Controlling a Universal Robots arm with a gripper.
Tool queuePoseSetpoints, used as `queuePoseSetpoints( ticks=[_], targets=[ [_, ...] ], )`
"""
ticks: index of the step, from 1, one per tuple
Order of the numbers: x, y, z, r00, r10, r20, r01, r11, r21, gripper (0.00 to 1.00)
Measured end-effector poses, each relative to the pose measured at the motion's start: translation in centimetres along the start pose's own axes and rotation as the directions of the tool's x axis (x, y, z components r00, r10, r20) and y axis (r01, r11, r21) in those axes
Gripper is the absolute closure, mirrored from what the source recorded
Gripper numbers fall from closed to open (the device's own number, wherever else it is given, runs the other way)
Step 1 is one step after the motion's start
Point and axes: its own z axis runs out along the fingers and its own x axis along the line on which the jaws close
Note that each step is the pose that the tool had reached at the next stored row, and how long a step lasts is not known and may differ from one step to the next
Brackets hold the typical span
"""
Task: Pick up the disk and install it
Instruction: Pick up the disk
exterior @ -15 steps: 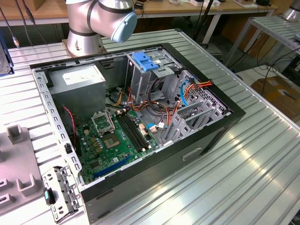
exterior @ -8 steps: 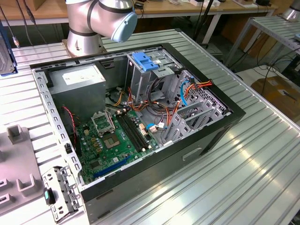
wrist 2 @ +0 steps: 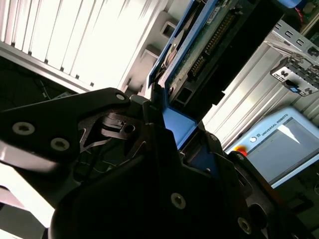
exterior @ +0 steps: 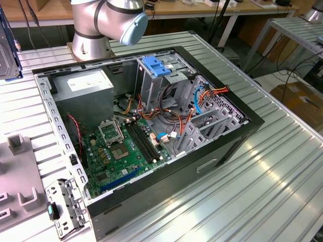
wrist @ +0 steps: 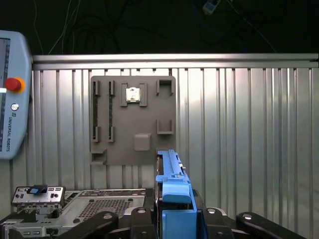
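STATUS: your gripper point(wrist: 174, 221) is clamped on the disk point(wrist: 172, 181) at its blue rails | AXIS: disk held edge-on, long axis pointing straight out from the gripper | LOCATION: over the ribbed table point(wrist: 249, 149), apparently outside the computer case point(exterior: 227, 151)

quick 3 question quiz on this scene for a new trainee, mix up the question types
1. True or false: the end effector is shut on the disk.
2. Which colour is the disk's side rail? A red, B blue, C yellow.
3. Fill in: in the exterior view the computer case lies open, showing a ____ motherboard.
Key: 1 true; 2 B; 3 green.
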Motion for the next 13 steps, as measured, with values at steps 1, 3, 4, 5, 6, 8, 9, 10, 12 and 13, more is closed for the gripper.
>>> queuePoseSetpoints(
  ticks=[1,3,4,5,6,8,9,10,12,13],
  targets=[
    [0.00,-0.07,0.00,1.0000,0.000,0.0000,0.000,1.0000,0.0000,0.63],
    [0.00,-0.20,0.00,1.0000,0.000,0.0000,0.000,1.0000,0.0000,0.63],
    [-0.01,-0.31,0.00,1.0000,0.000,0.0000,0.000,1.0000,0.0000,0.63],
    [-0.01,-0.42,0.00,1.0000,0.000,0.0000,0.000,1.0000,-0.0001,0.63],
    [-0.01,-0.53,0.00,1.0000,0.000,0.0000,0.000,1.0000,0.0000,0.63],
    [-0.01,-0.66,0.00,1.0000,0.000,0.0000,0.000,1.0000,0.0000,0.63],
    [-0.01,-0.72,0.00,1.0000,0.000,0.0000,0.000,1.0000,0.0000,0.63],
    [-0.02,-0.84,0.00,1.0000,0.000,0.0000,0.000,1.0000,0.0000,0.63],
    [-0.02,-0.95,0.00,1.0000,0.000,0.0000,0.000,1.0000,0.0000,0.63],
    [-0.02,-0.99,0.00,1.0000,0.000,0.0000,0.000,1.0000,0.0000,0.63]
  ],
)
